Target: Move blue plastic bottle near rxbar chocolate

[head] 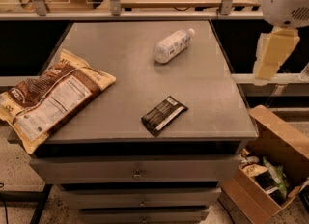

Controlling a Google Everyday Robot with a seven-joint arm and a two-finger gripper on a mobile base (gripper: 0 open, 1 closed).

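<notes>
The blue plastic bottle [172, 46] lies on its side at the back middle of the grey table top [116, 44], white cap pointing to the back right. The rxbar chocolate [164, 115], a dark flat wrapper, lies diagonally near the front middle of the table, well apart from the bottle. My gripper [270, 56] hangs as a cream-coloured piece under the white arm at the upper right. It is off the table's right edge, above and to the right of both things, and holds nothing that I can see.
A large brown-and-cream snack bag [50, 97] lies on the table's left side, overhanging the left edge. Drawers [137, 172] sit under the top. An open cardboard box [270, 170] with packets stands on the floor at the right. A railed shelf runs behind.
</notes>
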